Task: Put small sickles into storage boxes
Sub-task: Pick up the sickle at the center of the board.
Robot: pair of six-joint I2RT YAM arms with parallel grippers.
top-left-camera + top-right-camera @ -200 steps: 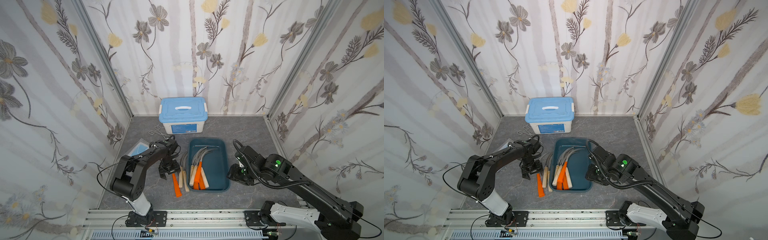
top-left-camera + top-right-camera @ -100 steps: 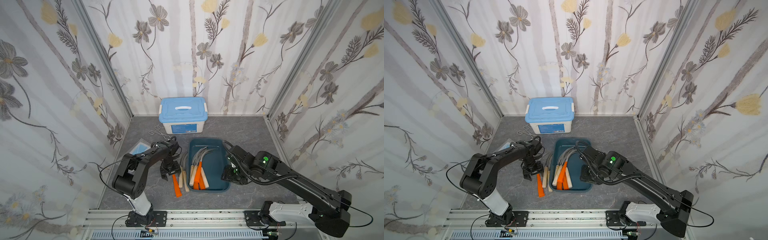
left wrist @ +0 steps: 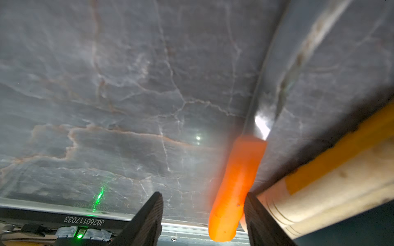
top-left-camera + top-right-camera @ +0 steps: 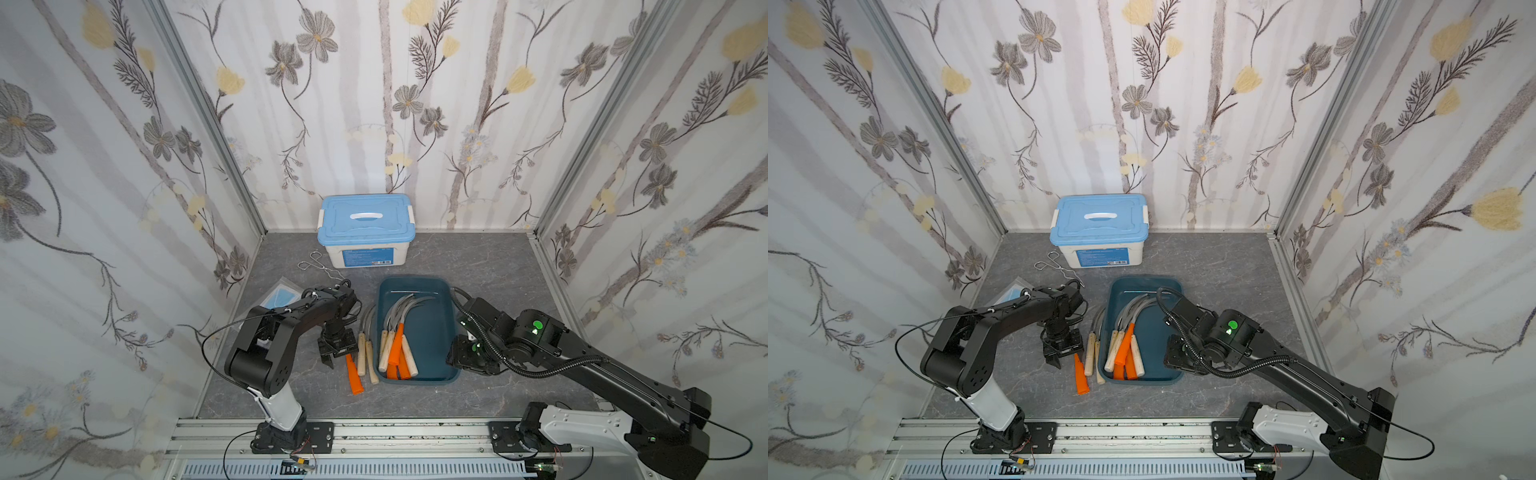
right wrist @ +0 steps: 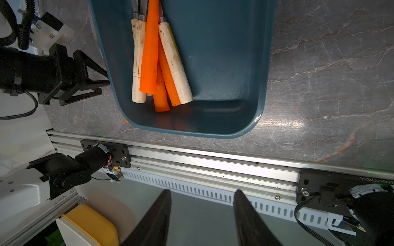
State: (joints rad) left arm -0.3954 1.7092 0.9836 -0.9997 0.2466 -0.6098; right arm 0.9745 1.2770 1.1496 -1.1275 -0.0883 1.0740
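Observation:
The dark teal storage box (image 4: 432, 328) lies mid-table and holds several small sickles (image 4: 397, 345), with wooden and orange handles side by side (image 5: 153, 59). Left of it on the table lie an orange-handled sickle (image 4: 353, 376) and two wooden-handled ones (image 4: 365, 357). My left gripper (image 4: 337, 358) is down over the orange handle (image 3: 236, 187). Its jaws are open astride the handle: one finger touches it, the other finger (image 3: 149, 219) stands clear. My right gripper (image 4: 459, 359) hovers open and empty (image 5: 202, 213) by the box's near right corner.
A white box with a blue lid (image 4: 365, 230) stands at the back wall, with wire tongs (image 4: 320, 266) and a blue packet (image 4: 280, 297) to its left. An aluminium rail (image 4: 374, 432) runs along the table's front. A yellow-lidded container (image 5: 87, 225) sits below the rail.
The left gripper's jaws have narrowed around the orange handle. The right arm has swung a little left, toward the storage box's near right corner.

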